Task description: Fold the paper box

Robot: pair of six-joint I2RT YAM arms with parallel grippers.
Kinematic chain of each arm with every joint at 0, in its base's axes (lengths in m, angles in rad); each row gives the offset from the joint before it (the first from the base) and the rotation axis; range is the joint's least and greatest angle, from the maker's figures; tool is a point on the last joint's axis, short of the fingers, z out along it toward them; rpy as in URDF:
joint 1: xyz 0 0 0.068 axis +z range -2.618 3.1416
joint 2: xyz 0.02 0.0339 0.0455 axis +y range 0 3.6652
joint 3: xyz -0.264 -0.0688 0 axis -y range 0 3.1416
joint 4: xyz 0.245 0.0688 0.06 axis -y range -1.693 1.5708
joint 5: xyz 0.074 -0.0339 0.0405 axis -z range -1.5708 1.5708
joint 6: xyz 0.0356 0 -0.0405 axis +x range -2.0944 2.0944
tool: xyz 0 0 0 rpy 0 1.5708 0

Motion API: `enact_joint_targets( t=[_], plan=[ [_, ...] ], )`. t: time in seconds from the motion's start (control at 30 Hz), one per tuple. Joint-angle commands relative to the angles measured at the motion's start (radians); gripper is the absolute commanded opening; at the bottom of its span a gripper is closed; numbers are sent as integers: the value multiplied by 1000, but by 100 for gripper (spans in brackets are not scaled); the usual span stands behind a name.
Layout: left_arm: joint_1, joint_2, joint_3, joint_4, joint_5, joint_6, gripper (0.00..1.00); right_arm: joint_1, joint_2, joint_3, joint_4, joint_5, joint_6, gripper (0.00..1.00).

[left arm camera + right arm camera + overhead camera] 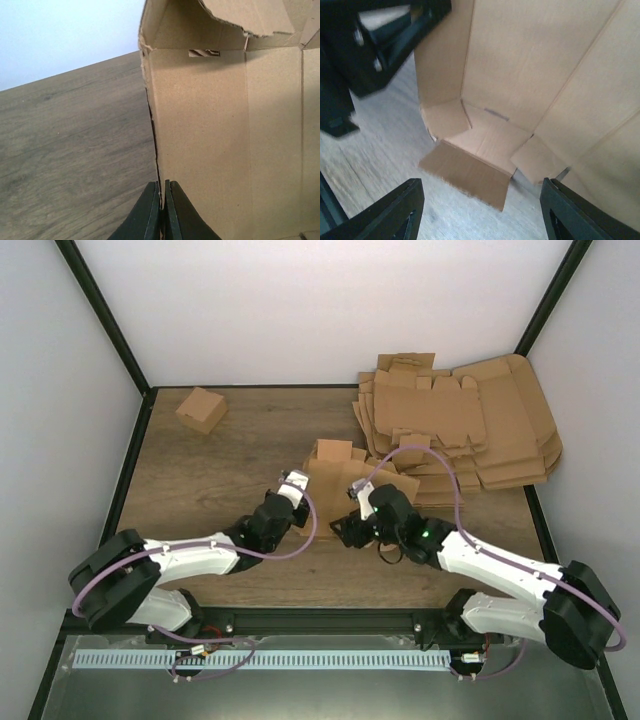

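The paper box (335, 472) is a partly folded brown cardboard piece at mid-table, with walls standing up and flaps open. My left gripper (300, 483) is at its left side. In the left wrist view the left gripper (161, 200) is shut on the thin edge of the box's left wall (200, 130). My right gripper (352, 502) is just in front of the box. In the right wrist view the right gripper (480, 202) is wide open and empty, above the table and short of a flap (467, 174) lying flat. The box's inside (520, 70) lies beyond it.
A loose stack of flat cardboard blanks (470, 425) fills the back right, touching the box's right side. A small folded brown box (201, 409) sits at the back left. The left arm's black wrist (375, 40) shows at the top left of the right wrist view.
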Motion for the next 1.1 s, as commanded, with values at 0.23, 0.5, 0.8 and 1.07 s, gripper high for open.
enact_joint_targets(
  t=[0.23,0.5,0.8,1.07],
  plan=[
    [-2,88,403,-686,-25,152,4,-354,-45,323,-233,-29,-11,75],
    [-17,212,592,-939,-110,299,4,-520,18,271,-228,-79,32,82],
    [-27,177,577,-979,-255,527,4,-523,186,182,-151,-236,39,82],
    [-62,116,539,-920,-211,600,6,-502,153,38,75,-544,-5,80]
  ],
)
